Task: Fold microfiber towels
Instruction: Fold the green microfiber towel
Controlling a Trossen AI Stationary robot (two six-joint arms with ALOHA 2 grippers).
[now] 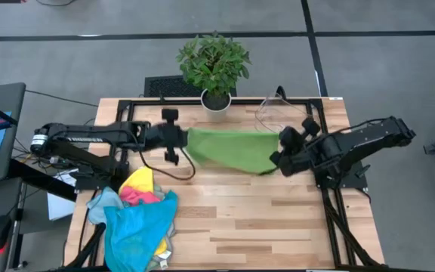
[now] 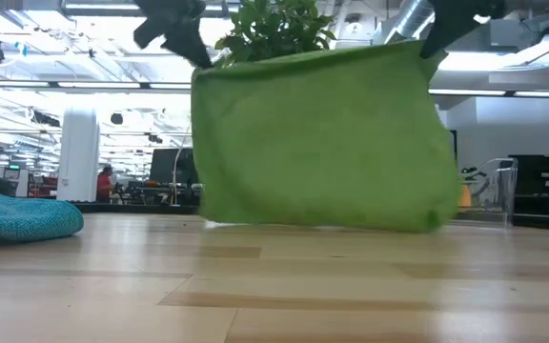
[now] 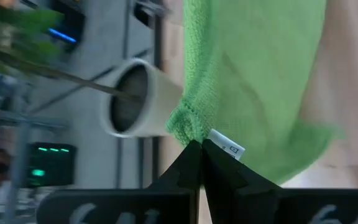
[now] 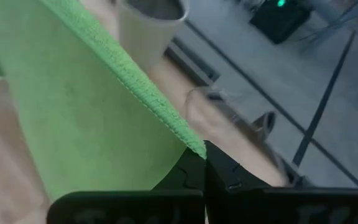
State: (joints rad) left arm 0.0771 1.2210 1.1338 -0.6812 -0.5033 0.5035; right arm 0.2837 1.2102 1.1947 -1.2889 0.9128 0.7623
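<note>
1. The left pincer point(image 1: 174, 136) is squeezing shut on one top corner of the bright green towel point(image 1: 231, 149); in the left wrist view its dark fingers point(image 3: 194, 163) are pinching the green edge right beside a small white tag point(image 3: 226, 145).
2. The right pincer point(image 1: 284, 149) is squeezing shut on the other top corner of the same towel; in the right wrist view the green corner is ending right at the pincer tips point(image 4: 204, 157).
3. The bright green towel is hanging spread out between the two pincers, just in front of the plant pot point(image 1: 217, 100); in the low view it is hanging like a curtain, with its bottom edge coming down to the table point(image 2: 274, 286); I cannot tell if that edge is touching the wood.
4. The green plant point(image 1: 214, 60) is sitting at the back edge of the table, behind the hanging towel; its leaves are peeking over the towel's top edge in the low view.
5. A pile of other towels point(image 1: 138, 219) is lying on the table, well away from the plant pot, near the front edge on the left arm's side; blue, teal, pink and yellow cloths are showing in it.
6. A clear plastic bin point(image 1: 274, 109) is standing near the plant pot, on the right arm's side.
</note>
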